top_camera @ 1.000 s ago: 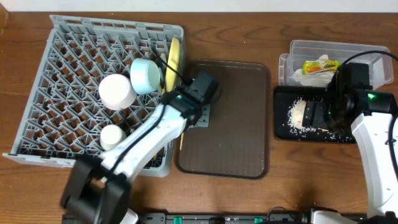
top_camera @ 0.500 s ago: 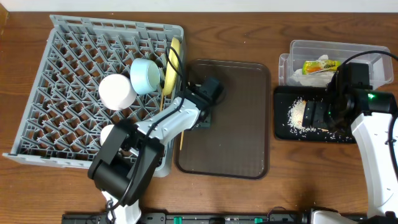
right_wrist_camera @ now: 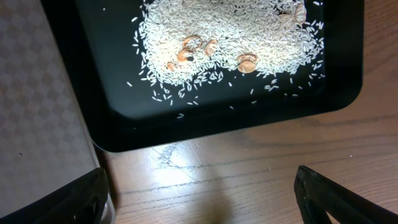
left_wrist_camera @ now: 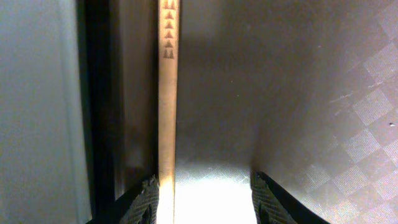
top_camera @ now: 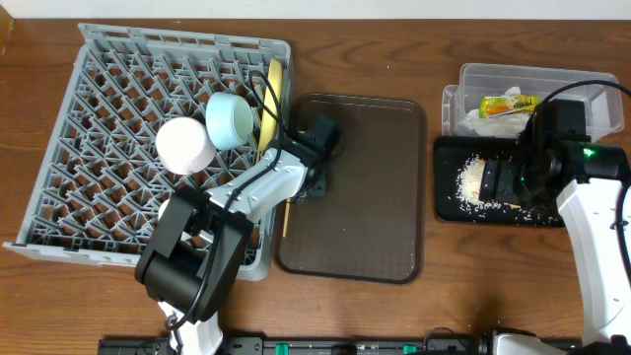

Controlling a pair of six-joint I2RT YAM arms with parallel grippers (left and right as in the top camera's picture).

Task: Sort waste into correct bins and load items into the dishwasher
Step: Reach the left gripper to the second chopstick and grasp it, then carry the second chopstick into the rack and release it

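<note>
One chopstick (left_wrist_camera: 166, 93) lies along the left rim of the brown tray (left_wrist_camera: 298, 93), beside the dish rack (top_camera: 108, 108), and my left gripper (left_wrist_camera: 206, 199) hangs over it, jaws apart, the stick just inside the left fingertip rather than centred. I judge I should shift toward the rim until it sits midway, then close gently so the thin wood does not roll away. My right gripper (right_wrist_camera: 202, 199) hovers spread and empty above the black tray (right_wrist_camera: 81, 81) of rice (right_wrist_camera: 249, 31).

Rack (top_camera: 99, 177) left of tray (top_camera: 375, 207), tub (top_camera: 552, 77) far right
</note>
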